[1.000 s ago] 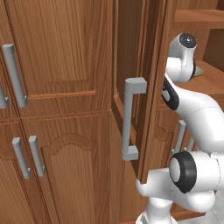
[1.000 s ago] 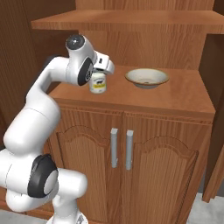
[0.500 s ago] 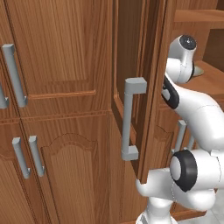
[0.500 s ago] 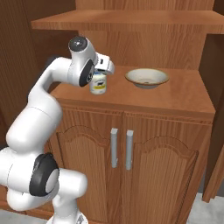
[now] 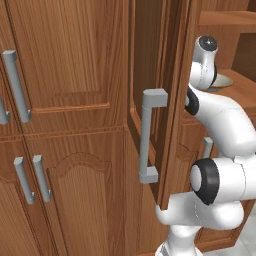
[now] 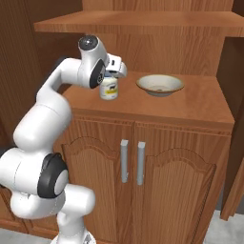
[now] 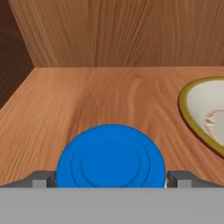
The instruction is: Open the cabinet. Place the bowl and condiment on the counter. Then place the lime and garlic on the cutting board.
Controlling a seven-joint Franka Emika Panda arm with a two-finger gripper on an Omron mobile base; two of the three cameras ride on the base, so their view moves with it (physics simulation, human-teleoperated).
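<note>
Hand view: gripper closed on the condiment

Jaws closed on the blue-lidded jar on the cabinet ledge, beside the bowl; lift squarely (keeping centred) before carrying it out.

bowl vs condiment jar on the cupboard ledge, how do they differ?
The bowl is wide, shallow and open; the condiment jar is narrower, taller and capped with a blue lid. The bowl stands free to the right; the jar is held between the closed gripper's fingers. Both are pale and upright on the same wooden ledge.
</note>
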